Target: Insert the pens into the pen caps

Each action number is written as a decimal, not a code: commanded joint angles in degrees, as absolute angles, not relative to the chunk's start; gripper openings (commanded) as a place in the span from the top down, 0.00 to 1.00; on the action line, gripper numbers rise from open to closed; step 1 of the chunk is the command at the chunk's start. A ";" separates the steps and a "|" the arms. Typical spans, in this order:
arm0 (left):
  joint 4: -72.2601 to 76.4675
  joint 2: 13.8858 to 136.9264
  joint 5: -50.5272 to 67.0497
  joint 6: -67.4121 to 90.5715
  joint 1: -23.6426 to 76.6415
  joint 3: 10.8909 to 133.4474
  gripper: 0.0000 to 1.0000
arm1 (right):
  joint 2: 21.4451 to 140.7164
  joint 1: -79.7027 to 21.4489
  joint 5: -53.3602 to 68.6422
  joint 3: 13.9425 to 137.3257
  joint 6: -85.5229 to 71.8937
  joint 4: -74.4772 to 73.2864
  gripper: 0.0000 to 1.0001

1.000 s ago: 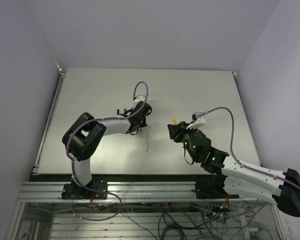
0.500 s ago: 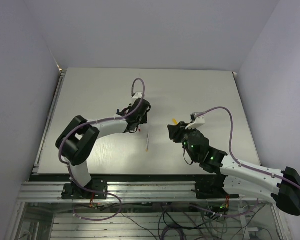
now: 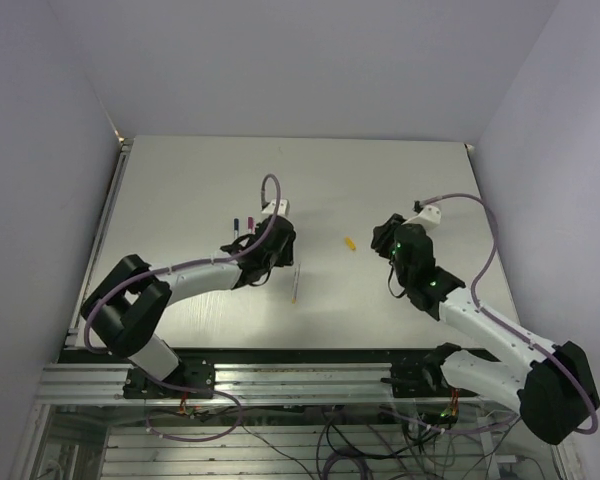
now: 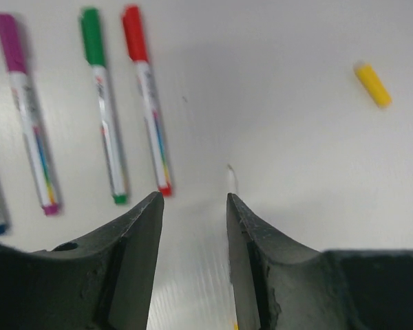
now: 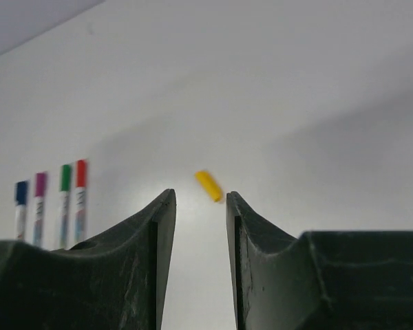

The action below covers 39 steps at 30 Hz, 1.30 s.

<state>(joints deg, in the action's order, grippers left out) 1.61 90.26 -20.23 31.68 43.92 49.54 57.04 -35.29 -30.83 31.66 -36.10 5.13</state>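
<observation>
**Yellow cap dead ahead of the right claw, bare pen beside the left**

The right gripper point(image 5: 199, 195) hung released and empty. The yellow cap point(image 5: 208, 185) lay on the table point(image 3: 400, 170) straight ahead of it, in line with the gap between its jaws, its long axis slanting across that line. The left gripper point(image 4: 193, 201), likewise spread and holding nothing, stood just beside the uncapped pen point(image 3: 295, 284), which ran roughly near to far (so the left arm was nearer it). The four capped pens point(image 4: 103, 103) lay well apart from the cap, with nothing else close around it.
</observation>
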 commanded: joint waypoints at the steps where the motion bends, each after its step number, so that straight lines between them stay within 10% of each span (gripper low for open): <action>1: 2.13 86.64 -18.27 30.51 48.49 46.79 0.48 | 60.04 -26.59 -18.49 33.00 -35.92 2.77 0.65; 31: -3.91 94.45 -21.56 31.47 55.42 47.72 0.45 | 79.91 -24.35 -7.91 40.92 -26.20 9.94 0.65; 39: -10.76 97.68 -24.15 31.51 55.61 50.82 0.59 | 82.87 -24.35 -7.93 42.05 -25.34 10.24 0.66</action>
